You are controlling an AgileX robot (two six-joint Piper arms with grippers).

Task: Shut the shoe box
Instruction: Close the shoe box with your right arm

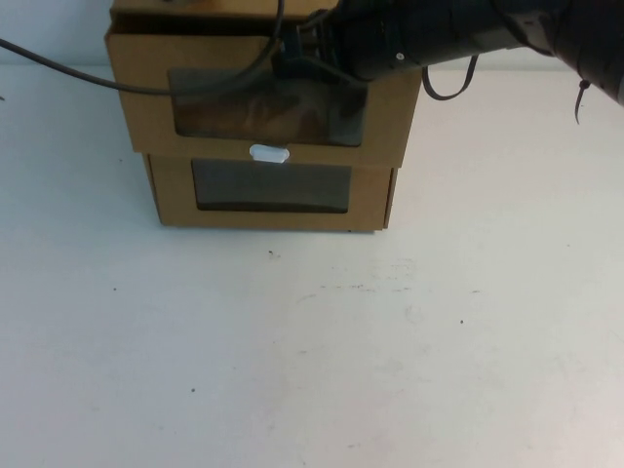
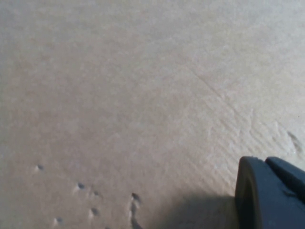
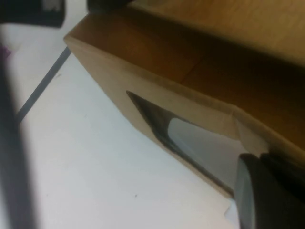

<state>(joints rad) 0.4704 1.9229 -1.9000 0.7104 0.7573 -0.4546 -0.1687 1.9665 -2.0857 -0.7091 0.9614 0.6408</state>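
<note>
Two brown cardboard boxes are stacked at the back of the table. The upper one is the shoe box (image 1: 146,107), with a clear window (image 1: 268,107) and a white pull tab (image 1: 270,153) just below it. Its drawer front stands out toward me, ahead of the lower box (image 1: 175,200). My right gripper (image 1: 292,54) reaches in from the upper right and sits at the top edge of the drawer front. In the right wrist view this gripper (image 3: 267,191) is beside the window (image 3: 190,143). My left gripper (image 2: 271,195) is close against plain cardboard (image 2: 119,95) and is out of the high view.
A black cable (image 1: 117,86) runs from the left edge across the shoe box's front to the right arm (image 1: 458,34). White table (image 1: 312,351) stretches in front of the boxes, with small dark specks.
</note>
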